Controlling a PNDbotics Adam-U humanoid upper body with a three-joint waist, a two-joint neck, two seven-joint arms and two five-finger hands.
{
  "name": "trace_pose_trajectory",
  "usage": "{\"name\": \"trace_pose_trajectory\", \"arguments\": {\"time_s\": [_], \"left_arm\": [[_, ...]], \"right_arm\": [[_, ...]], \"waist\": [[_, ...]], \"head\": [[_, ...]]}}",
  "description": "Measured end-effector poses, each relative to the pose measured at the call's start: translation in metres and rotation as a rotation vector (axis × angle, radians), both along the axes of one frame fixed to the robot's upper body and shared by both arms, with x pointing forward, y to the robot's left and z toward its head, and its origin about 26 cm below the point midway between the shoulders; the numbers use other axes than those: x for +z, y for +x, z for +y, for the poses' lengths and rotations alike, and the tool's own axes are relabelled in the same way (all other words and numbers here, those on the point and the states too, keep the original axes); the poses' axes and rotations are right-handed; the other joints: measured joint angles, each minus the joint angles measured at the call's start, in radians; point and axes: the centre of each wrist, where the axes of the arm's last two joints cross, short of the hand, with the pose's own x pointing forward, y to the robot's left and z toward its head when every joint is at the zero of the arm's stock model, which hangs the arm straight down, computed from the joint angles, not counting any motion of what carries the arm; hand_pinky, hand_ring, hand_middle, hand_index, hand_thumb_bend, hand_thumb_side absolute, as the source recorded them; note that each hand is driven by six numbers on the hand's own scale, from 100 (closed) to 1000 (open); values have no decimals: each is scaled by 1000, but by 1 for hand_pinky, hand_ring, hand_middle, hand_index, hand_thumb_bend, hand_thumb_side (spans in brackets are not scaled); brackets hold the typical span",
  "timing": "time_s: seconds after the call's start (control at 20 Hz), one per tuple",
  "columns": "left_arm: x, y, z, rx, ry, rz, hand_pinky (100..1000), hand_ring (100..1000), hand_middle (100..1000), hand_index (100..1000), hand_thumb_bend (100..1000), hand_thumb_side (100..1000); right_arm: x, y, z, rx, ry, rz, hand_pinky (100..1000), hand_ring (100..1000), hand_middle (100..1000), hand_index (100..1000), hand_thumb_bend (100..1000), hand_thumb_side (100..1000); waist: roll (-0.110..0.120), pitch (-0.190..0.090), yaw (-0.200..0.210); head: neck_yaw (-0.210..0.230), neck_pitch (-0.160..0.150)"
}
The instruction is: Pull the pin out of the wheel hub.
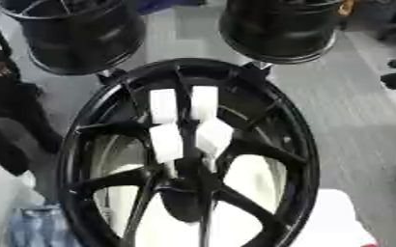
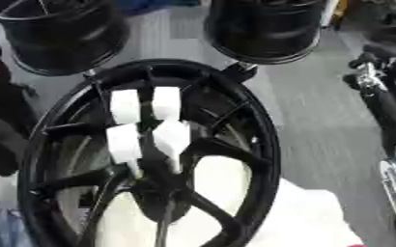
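Four white pegs stand at the spokes just above the centre of the black wheel hub (image 1: pixel 296 144), mid-frame. Both views show a black-and-silver arm (image 2: pixel 386 111) at right. Two black rims (image 1: pixel 75 34) stand at top.

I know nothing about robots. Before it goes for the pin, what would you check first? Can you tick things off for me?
1. Wheel hub in view and centred: ok.
2. White pegs on the spokes uncovered: ok.
3. Which peg is the pin to pull: cannot tell.
4. Right hand at the hub: not ok, it is off to the right, apart from the rim.
5. Left hand in view: not ok, it shows in neither view.
6. Other wheels behind touching the hub's rim: cannot tell.
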Motion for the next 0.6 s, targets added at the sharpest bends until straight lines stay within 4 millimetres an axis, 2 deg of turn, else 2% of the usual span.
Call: {"name": "trace_pose_trajectory", "arguments": {"time_s": [0.4, 0.6], "left_arm": [[0, 0, 0, -3, 2, 0, 735, 770, 661, 869, 100, 791], [0, 0, 0, -6, 3, 1, 735, 770, 660, 869, 100, 791]], "right_arm": [[4, 2, 0, 15, -36, -5, 746, 634, 659, 842, 100, 589], [26, 5, -3, 37, -165, -41, 769, 639, 652, 840, 100, 553]], "waist": [[0, 0, 0], [-1, 1, 0]], "head": [[0, 0], [0, 0]]}}
